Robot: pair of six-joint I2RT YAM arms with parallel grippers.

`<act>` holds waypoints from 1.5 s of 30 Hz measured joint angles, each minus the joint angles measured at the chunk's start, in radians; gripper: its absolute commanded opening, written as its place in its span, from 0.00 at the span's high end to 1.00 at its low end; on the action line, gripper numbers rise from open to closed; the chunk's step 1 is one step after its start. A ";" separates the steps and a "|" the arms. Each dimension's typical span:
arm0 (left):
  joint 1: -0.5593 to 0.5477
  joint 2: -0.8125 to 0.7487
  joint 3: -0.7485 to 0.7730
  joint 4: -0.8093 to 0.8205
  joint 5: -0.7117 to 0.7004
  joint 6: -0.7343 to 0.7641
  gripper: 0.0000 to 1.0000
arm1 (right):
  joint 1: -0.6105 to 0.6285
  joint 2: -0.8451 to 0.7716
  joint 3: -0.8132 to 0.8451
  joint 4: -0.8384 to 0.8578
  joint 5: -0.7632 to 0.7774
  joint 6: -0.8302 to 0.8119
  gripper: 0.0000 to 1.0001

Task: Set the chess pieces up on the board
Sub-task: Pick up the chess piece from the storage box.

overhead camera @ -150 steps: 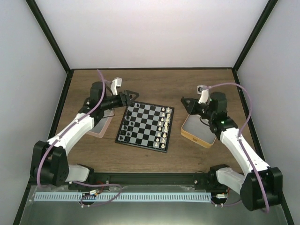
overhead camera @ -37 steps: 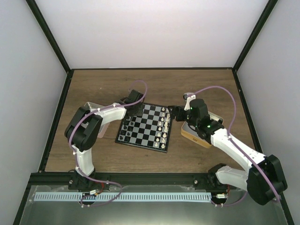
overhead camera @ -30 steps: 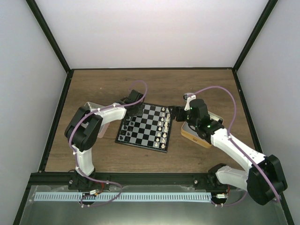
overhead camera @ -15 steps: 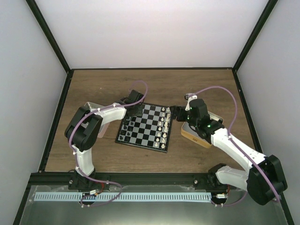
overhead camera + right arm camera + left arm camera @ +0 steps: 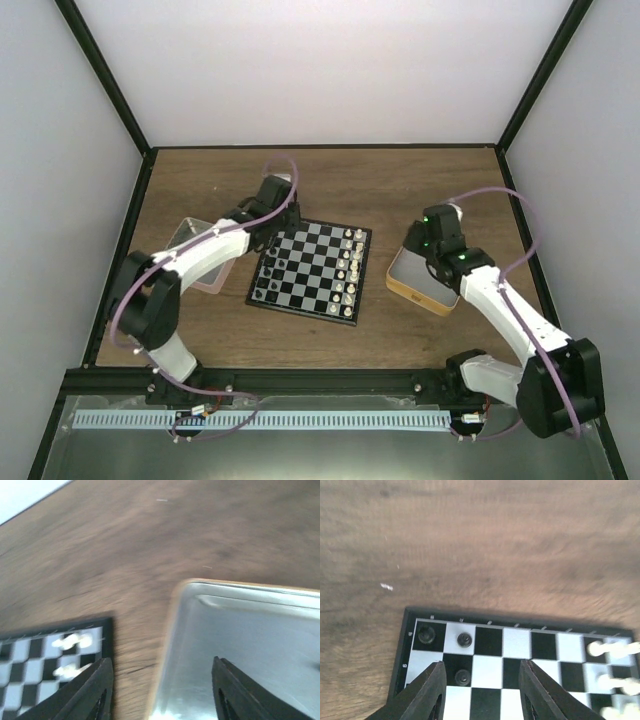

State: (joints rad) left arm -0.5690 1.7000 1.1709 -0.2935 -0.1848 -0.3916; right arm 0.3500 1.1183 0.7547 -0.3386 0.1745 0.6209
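Encl.: white walls (image 5: 320, 70), black corner posts (image 5: 100, 75), brown wood-grain table (image 5: 330, 180), slotted metal strip (image 5: 260, 420) along near edge. L to R on table: pink-rimmed clear box (image 5: 185, 235), partly under L arm; left gripper (image 5: 481, 667) above the board's far-L corner, claw released, nothing btwn fingers; board (image 5: 305, 275) at ctr, slightly skewed, black chess pieces (image 5: 464, 639) on its L-side squares, white chessmen (image 5: 349, 265) in two cols. on R side; tan tray (image 5: 420, 298), silvery floor, near board, apart. Right gripper (image 5: 161, 662) over tray's far-L corner, claw released, holding nothing.
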 measured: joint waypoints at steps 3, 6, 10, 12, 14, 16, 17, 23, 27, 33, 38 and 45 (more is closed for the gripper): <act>0.001 -0.102 0.000 0.007 -0.002 0.004 0.51 | -0.106 0.008 -0.003 -0.095 0.032 0.047 0.48; 0.005 -0.177 0.000 0.011 -0.005 0.014 0.49 | -0.159 0.008 -0.021 -0.157 0.065 0.082 0.49; 0.013 -0.235 0.000 0.016 -0.005 0.033 0.49 | -0.217 0.040 -0.063 -0.209 0.081 0.101 0.62; 0.016 -0.241 0.000 0.016 0.000 0.039 0.49 | -0.258 0.074 -0.066 -0.212 0.086 0.090 0.62; 0.020 -0.241 0.000 0.013 0.010 0.045 0.48 | -0.283 0.101 -0.066 -0.201 0.089 0.076 0.63; 0.021 -0.241 0.000 0.006 0.015 0.049 0.48 | -0.296 0.125 -0.066 -0.185 0.091 0.063 0.63; 0.023 -0.241 0.000 0.005 0.021 0.052 0.48 | -0.300 0.138 -0.066 -0.177 0.091 0.054 0.63; 0.030 -0.241 0.006 -0.008 0.042 0.056 0.47 | -0.320 0.219 -0.066 -0.137 0.090 0.013 0.69; 0.033 -0.241 0.006 -0.010 0.055 0.056 0.47 | -0.321 0.251 -0.066 -0.111 0.089 -0.010 0.74; 0.033 -0.241 0.006 -0.014 0.060 0.056 0.47 | -0.321 0.294 -0.066 -0.082 0.090 -0.026 0.81; 0.035 -0.241 0.006 -0.015 0.062 0.056 0.46 | -0.322 0.315 -0.066 -0.064 0.092 -0.036 0.92; 0.039 -0.241 0.006 -0.016 0.062 0.056 0.47 | -0.322 0.308 -0.066 -0.061 0.094 -0.040 0.99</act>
State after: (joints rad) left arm -0.5304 1.4590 1.1770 -0.3092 -0.1230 -0.3351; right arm 0.0284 1.4261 0.6884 -0.3996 0.2687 0.5804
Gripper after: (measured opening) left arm 0.534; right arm 0.062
